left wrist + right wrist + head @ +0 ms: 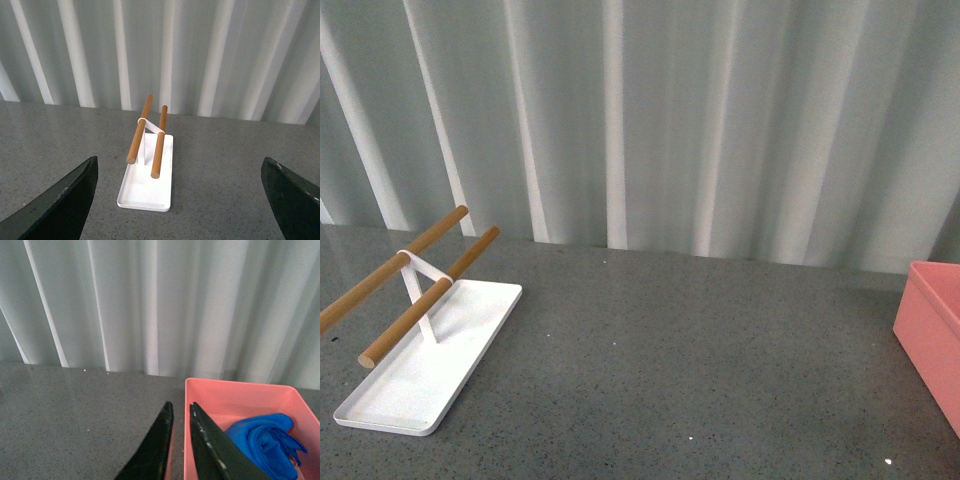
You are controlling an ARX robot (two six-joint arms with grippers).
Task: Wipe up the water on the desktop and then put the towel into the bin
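Looking at the bin: towel is already inside, bunched up against one side, so the job reads as basically done. Desktop looks dry from the front view, no puddle I can make out, though a thin film wouldn't show on that speckled stone.

Right gripper has its jaws nearly closed with nothing between them, hanging right over the bin's near wall. Left gripper is spread wide, empty, pointing at the white tray with the two wooden rods.

Risks as I see them:
- Right fingers sit close to the bin rim. A low or sideways retract could clip the wall and shove or tip the bin.
- Towel is piled loose; a fold could catch a fingertip and get dragged back out.
- Left arm moving forward carelessly could knock the rods off their stand.

Retract straight up first, I'd say.
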